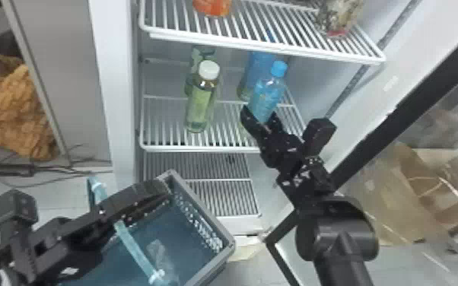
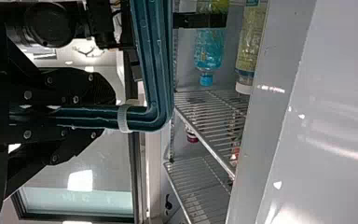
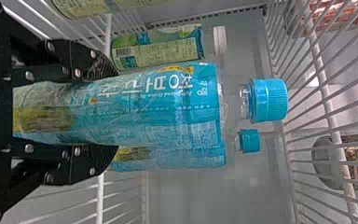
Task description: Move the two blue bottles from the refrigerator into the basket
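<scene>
1. Right claw (image 1: 261, 115), one: I have it pinching the front blue bottle (image 1: 266, 97), a finger on each side of its lower part, cap up, in the fridge.
2. Rear blue bottle (image 1: 255, 70), one: behind the front one, in the fridge, blue cap.
3. Left claw (image 1: 160, 190), one: I have it clamped on the handle (image 1: 135, 247) of the basket (image 1: 212, 220), outside the fridge.
4. Green bottles (image 1: 200, 104), two: white caps, upright on the middle shelf (image 1: 201, 148).
</scene>
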{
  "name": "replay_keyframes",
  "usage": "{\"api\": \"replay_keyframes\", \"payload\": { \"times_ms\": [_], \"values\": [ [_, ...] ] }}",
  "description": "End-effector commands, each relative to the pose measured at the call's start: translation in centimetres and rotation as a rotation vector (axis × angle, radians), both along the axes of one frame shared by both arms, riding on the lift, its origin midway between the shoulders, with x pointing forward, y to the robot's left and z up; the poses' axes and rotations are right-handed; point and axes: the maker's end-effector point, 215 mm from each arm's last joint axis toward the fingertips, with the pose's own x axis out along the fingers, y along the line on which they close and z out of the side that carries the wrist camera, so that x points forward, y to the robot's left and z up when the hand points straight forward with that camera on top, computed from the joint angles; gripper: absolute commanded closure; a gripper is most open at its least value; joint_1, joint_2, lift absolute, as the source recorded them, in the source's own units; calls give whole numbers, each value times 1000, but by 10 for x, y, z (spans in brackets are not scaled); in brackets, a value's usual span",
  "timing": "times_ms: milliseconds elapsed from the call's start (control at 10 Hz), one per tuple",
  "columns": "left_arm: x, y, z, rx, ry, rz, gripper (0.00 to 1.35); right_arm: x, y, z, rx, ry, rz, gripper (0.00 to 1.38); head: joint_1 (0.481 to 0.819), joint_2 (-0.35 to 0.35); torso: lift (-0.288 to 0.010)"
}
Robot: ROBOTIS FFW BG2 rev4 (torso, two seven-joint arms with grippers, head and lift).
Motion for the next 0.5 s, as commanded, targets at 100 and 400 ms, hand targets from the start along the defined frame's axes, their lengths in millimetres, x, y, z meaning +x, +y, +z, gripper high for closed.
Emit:
{"api": "replay_keyframes", "payload": {
  "times_ms": [100,400],
  "values": [
    [-4,-1,-4,10,6,-12,1181,-5,-2,4,-1,-24,-2,1280,695,-299,-216],
    [-3,-3,-2,9,1,-18,1181,-34,-7,26,-19,-65,-6,1280,695,-305,-216]
  ]
}}
